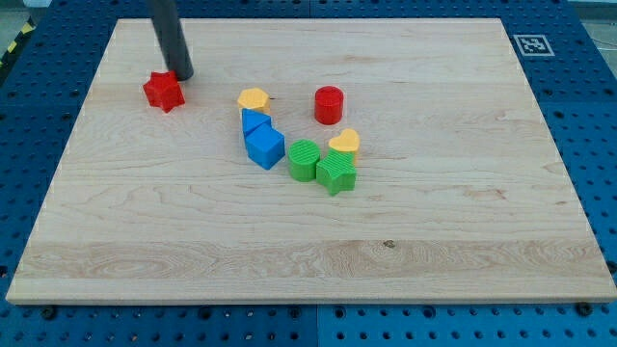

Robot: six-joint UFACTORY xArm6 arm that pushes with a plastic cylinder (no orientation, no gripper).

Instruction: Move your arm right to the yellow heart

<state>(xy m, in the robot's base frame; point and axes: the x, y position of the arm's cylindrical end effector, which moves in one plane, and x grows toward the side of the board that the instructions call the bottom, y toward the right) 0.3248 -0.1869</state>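
Observation:
The yellow heart (344, 143) lies right of the board's middle, touching the green star (335, 173) just below it. My tip (183, 75) is at the upper left of the board, touching or almost touching the upper right side of the red star (164, 92). The heart is far to the right of the tip and a little lower. A second yellow block (254, 98), a rounded flat shape, lies between them, above the blue blocks.
A small blue block (254, 121) and a blue cube (264, 146) sit together left of centre. A green cylinder (304, 160) touches the green star. A red cylinder (329, 104) stands above the heart. The wooden board (463, 241) has a marker tag (531, 44) beyond its top right corner.

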